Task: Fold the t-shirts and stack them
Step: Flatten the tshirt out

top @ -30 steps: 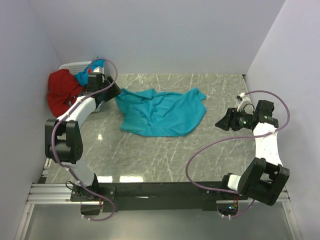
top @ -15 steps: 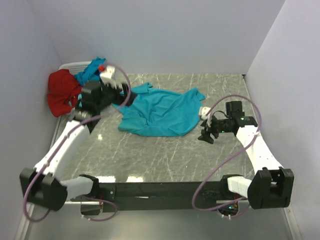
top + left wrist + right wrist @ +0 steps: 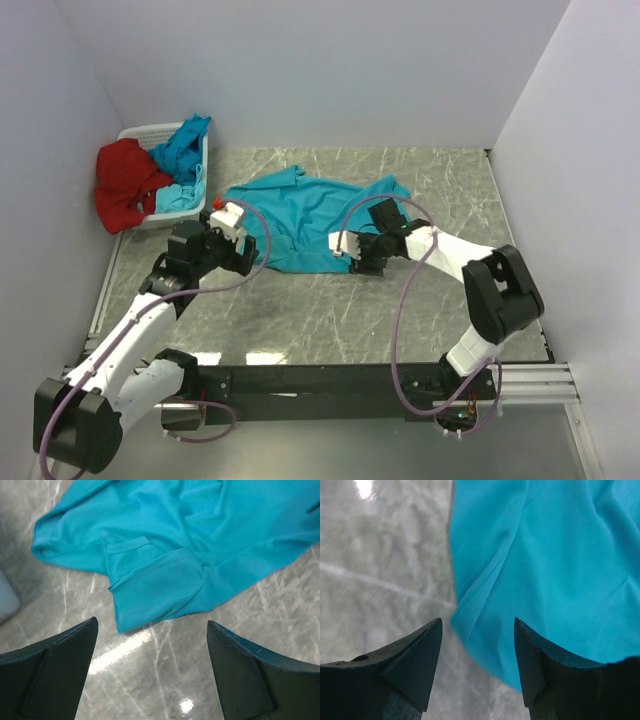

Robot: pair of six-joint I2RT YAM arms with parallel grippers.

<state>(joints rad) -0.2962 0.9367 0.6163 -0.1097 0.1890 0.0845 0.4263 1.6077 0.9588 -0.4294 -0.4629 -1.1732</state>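
Sprawling rumpled across the table (image 3: 300, 310), the turquoise t-shirt (image 3: 310, 222) lies unfolded

The left arm (image 3: 135, 325) and right arm (image 3: 455, 254) are wearing white shells over black joints, both sitting on a black rail (image 3: 320, 380). Purple cables (image 3: 398, 310) are looping alongside, and the dark wedge-shaped fingers (image 3: 50, 670) are showing blunt tips.

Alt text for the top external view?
A turquoise t-shirt lies crumpled on a marble table, with the open left end effector and open right end effector at its near edge. A white basket far left holds a red shirt and turquoise shirts.
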